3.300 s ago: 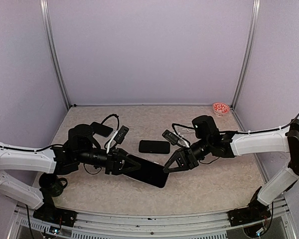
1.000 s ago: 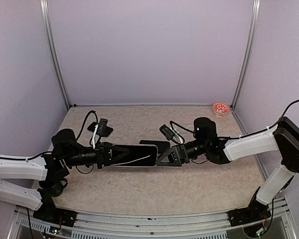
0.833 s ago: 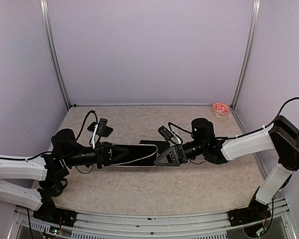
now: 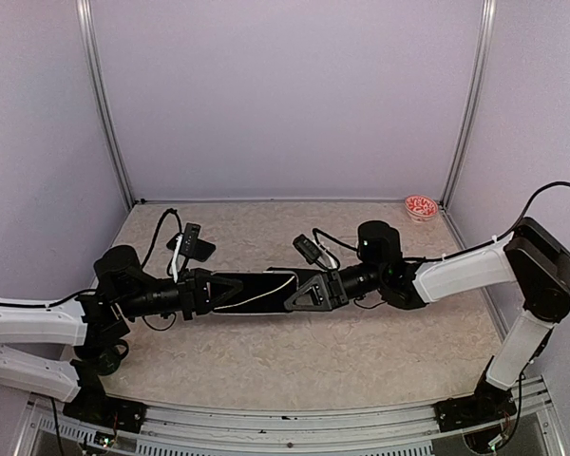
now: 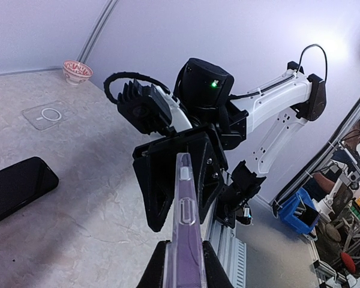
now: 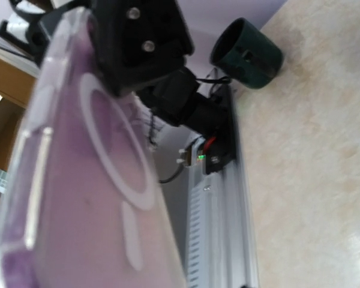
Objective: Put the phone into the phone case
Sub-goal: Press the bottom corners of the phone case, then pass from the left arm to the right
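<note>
My left gripper (image 4: 212,291) (image 5: 185,257) is shut on a phone in a clear case (image 5: 186,222) with a purple tint, held edge-on above the table and pointing right. In the right wrist view the case (image 6: 90,180) fills the left side and shows its white ring. My right gripper (image 4: 299,293) is open, and its black fingers (image 5: 162,180) stand on either side of the case's far end. A black phone (image 5: 18,187) lies flat on the table beside the grippers. In the top view it is mostly hidden behind them.
A second clear case with a ring (image 5: 48,114) lies flat further back. A small red-patterned bowl (image 4: 421,206) (image 5: 77,71) sits in the back right corner. A black pad (image 4: 198,249) lies back left. A dark cylinder (image 6: 246,54) stands at the table's near edge.
My left gripper has raised the phone in its case from low near the front to level between the arms. My right gripper has moved left until its fingers straddle the case's end.
</note>
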Available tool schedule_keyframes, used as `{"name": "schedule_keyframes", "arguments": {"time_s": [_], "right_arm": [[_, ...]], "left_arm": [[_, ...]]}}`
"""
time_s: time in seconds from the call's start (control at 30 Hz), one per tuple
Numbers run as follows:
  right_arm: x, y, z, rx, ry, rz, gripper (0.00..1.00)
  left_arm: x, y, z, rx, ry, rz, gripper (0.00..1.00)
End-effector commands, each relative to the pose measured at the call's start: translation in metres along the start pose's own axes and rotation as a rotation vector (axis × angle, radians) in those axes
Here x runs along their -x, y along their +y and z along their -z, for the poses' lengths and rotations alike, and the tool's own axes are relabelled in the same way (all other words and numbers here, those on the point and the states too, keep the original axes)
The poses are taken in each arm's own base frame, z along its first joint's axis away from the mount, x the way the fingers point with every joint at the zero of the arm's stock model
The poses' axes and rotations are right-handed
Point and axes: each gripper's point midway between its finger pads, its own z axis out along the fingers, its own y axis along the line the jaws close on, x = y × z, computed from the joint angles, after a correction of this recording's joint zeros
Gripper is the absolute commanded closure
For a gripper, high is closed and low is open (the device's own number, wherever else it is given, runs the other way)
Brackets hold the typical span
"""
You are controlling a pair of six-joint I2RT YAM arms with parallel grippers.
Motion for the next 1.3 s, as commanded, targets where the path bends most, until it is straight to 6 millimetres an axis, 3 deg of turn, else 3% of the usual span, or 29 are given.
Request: {"name": "schedule_keyframes", "arguments": {"time_s": [0.0,0.23,0.37,0.43,0.53,0.73,0.87,1.03,1.17,1.27], "right_arm": [[0.004,0.003,-0.008,0.024,0.009,-0.007,0.69],[0.005,0.004,-0.01,0.03,0.018,-0.028,0.98],[0.006,0.0,-0.01,0.001,0.015,-0.001,0.98],[0.006,-0.002,-0.01,-0.012,0.022,0.012,0.87],[0.007,-0.006,-0.008,-0.07,0.029,0.069,0.56],[0.01,-0.038,0.018,-0.41,0.04,0.245,0.04],[0.016,-0.039,0.039,-0.563,0.021,0.406,0.01],[0.019,-0.009,0.055,-0.641,-0.02,0.739,0.01],[0.017,0.011,0.056,-0.666,-0.001,0.946,0.01],[0.014,0.015,0.051,-0.662,0.04,1.041,0.0]], "left_arm": [[0.02,-0.014,0.0,-0.036,-0.065,-0.063,1.0],[0.017,-0.01,-0.003,0.001,-0.04,-0.086,1.0],[0.013,-0.007,-0.002,0.015,-0.031,-0.077,0.95],[0.011,-0.006,-0.001,0.016,-0.03,-0.074,0.97],[0.011,-0.006,0.001,0.013,-0.034,-0.068,1.0],[0.012,-0.006,0.003,0.0,-0.036,-0.044,1.0],[0.012,-0.004,0.003,-0.003,-0.03,-0.01,1.0],[0.011,0.0,-0.002,-0.001,-0.014,0.039,1.0],[0.009,0.004,-0.009,0.002,0.013,0.075,1.0],[0.007,0.005,-0.014,-0.003,0.026,0.096,1.0]]}}
